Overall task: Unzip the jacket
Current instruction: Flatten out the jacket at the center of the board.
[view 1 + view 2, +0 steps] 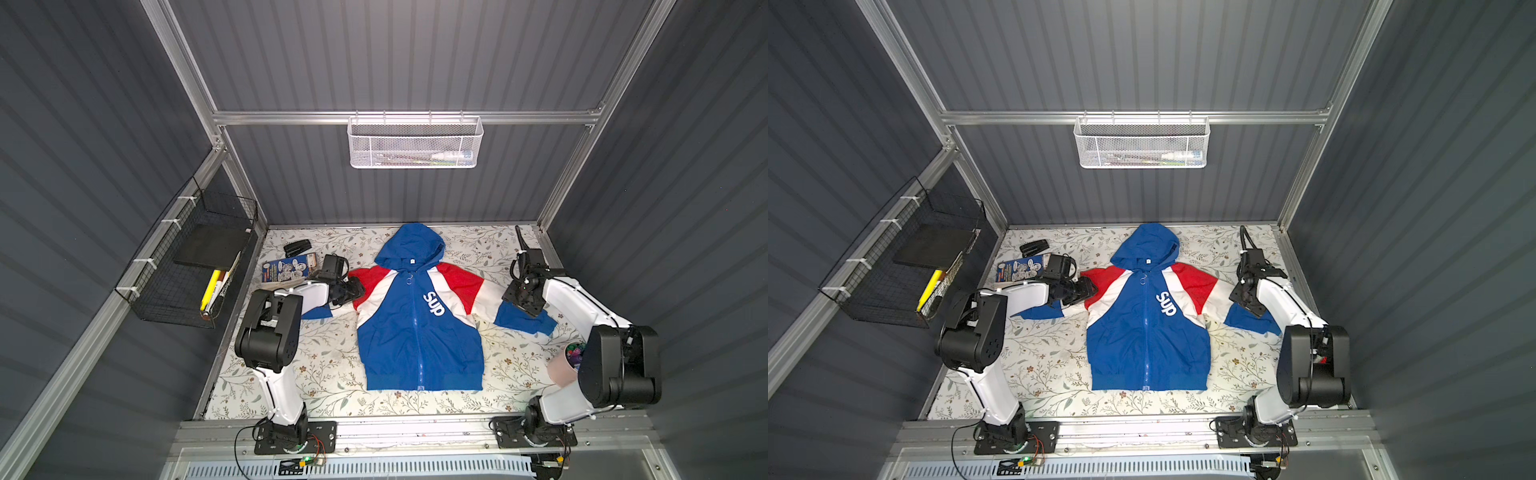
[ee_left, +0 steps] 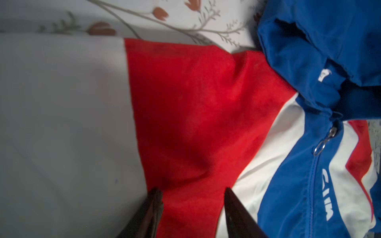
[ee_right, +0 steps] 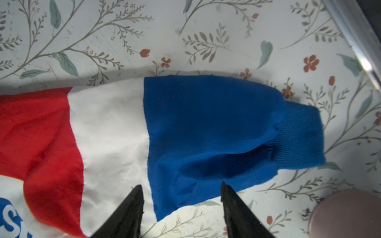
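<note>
Blue-red-white hooded jacket (image 1: 386,345) flat on table (image 1: 324,374), front up, sleeves spread (zipper (image 1: 417,332) closed)

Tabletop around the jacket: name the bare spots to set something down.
Bare: between the left arm and the jacket; the strip between its hem and the front rail. Crowded: far-left corner, booklet and black object; pink cup beside the right arm.

Jacket (image 1: 417,332) on worktop (image 1: 328,374), left hand (image 2: 191,190) over sleeve (image 1: 316,312) at jacket's left, right hand (image 3: 181,186) over sleeve (image 1: 524,321) at jacket's right

The jacket (image 1: 417,328) is evenly lit. Soft shadows are cast along its sleeves (image 3: 206,123); the left wrist view is partly blurred.
</note>
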